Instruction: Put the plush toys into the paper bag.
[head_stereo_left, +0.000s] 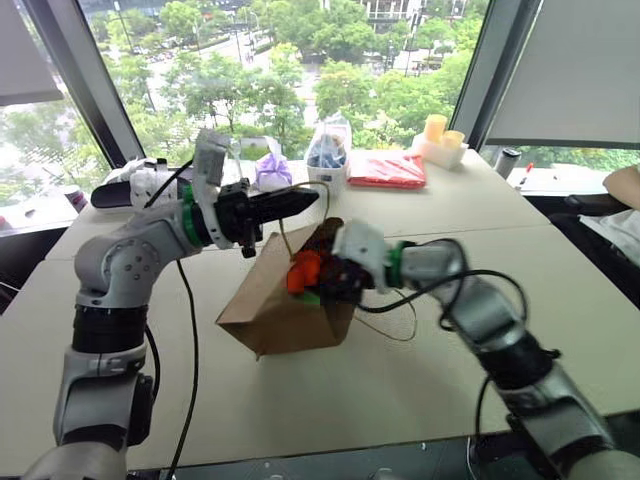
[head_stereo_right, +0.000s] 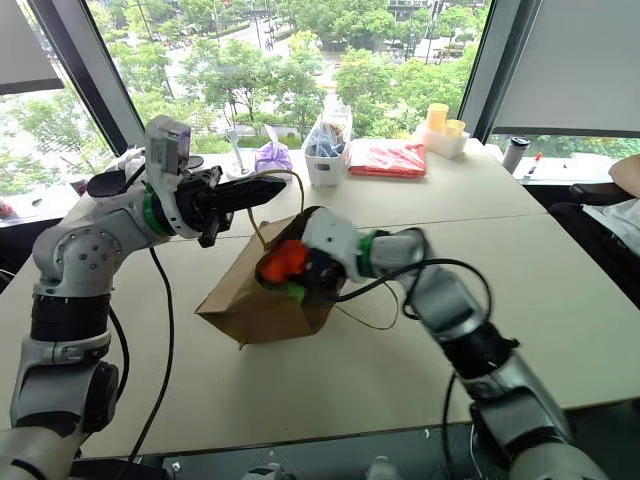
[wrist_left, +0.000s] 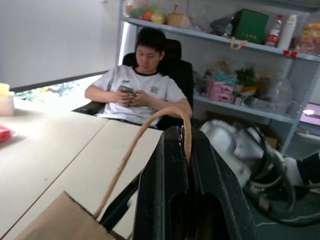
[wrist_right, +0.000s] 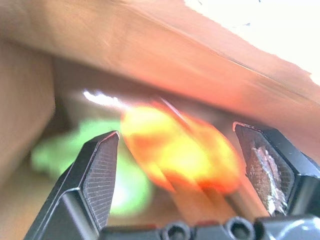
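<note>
Paper bag (head_stereo_left: 275, 305) tipped, mouth toward right pincer (wrist_right: 175, 165) — spread around blurred orange toy (wrist_right: 180, 150), perhaps loose; left pincer (wrist_left: 182, 150) clamps handle (wrist_left: 150, 135); purple pouch (head_stereo_left: 272, 170) behind.

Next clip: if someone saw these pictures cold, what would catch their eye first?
Probably the bright orange plush toy at the mouth of the brown paper bag in the middle of the table, with the right pincer open around it and the green plush toy deeper inside. Next, the left pincer, shut on the bag's cord handle and holding it up. Behind, a person sits in a chair.
</note>
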